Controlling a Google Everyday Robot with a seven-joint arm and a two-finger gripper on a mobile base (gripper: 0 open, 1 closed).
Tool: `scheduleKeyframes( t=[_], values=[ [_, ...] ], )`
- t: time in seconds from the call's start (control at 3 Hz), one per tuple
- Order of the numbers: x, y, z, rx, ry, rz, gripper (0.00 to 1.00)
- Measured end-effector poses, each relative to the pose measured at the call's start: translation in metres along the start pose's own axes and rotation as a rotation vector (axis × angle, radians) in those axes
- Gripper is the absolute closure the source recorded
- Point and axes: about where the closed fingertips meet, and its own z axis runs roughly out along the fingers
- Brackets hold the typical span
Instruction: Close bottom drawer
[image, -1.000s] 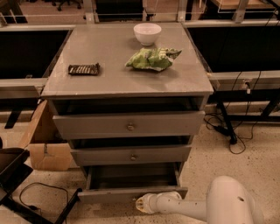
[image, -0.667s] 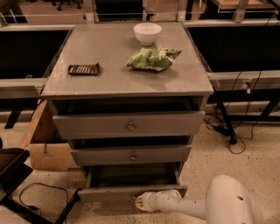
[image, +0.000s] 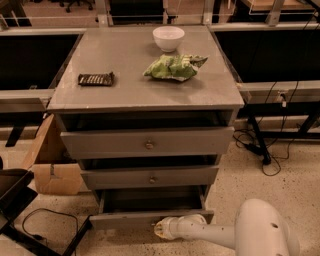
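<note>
The bottom drawer of the grey cabinet stands pulled out, its slim front panel low in the view and its dark flat interior showing behind it. My gripper is at the end of the white arm that reaches in from the lower right. It sits right against the middle of that front panel and covers the spot where the knob would be. The middle drawer and the top drawer above it also stand a little way out, each with a small round knob.
On the cabinet top lie a white bowl, a green crumpled bag and a dark snack bar. A cardboard box stands left of the cabinet. Cables trail on the floor at right; a dark frame at lower left.
The bottom drawer's front panel sits slightly further in toward the cabinet than before, with my gripper still against it. Nothing on the top has moved.
</note>
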Motion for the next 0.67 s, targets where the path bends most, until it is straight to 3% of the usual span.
scheduleKeyframes(
  t=[0.67],
  values=[
    [-0.0016, -0.0087, -0.0025, 0.012, 0.003, -0.015, 1.00]
  ],
)
